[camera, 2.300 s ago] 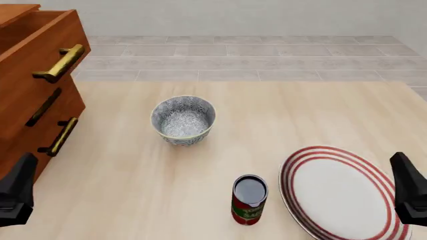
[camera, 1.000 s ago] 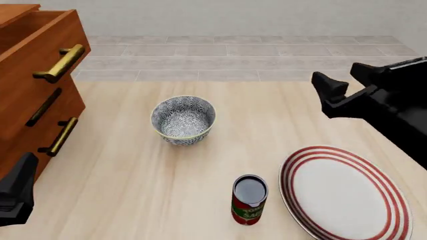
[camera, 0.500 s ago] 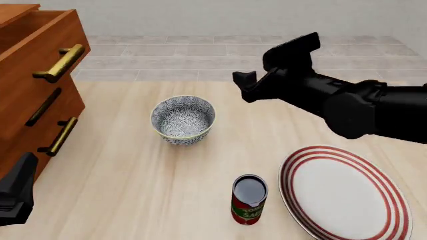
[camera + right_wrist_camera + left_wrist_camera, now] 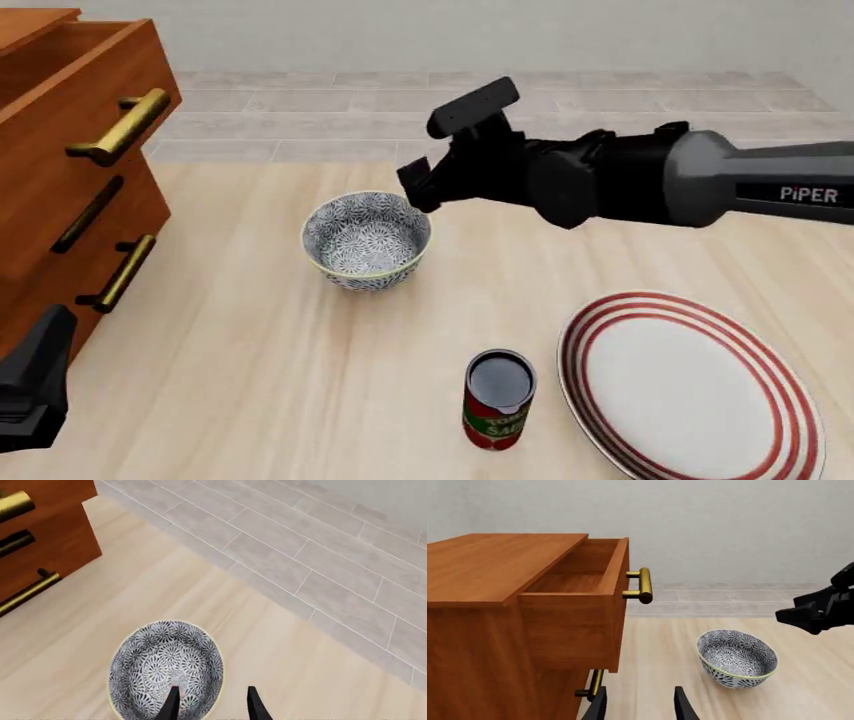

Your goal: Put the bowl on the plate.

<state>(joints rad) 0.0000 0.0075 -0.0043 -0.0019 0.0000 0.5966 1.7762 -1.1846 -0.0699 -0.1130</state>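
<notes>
Right gripper fingers apart, one fingertip over the bowl's inside near its rim, the other just outside it over the table. Bowl is upright and empty, well apart from the wooden drawer unit, whose brass handles face it. Grey tiled floor lies beyond the table edge, past the bowl.

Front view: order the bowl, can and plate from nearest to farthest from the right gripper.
1. Bowl, just below the right gripper, toward the left.
2. Can, near edge, centre.
3. Plate, near right corner; its closest rim nearly ties the can.
</notes>
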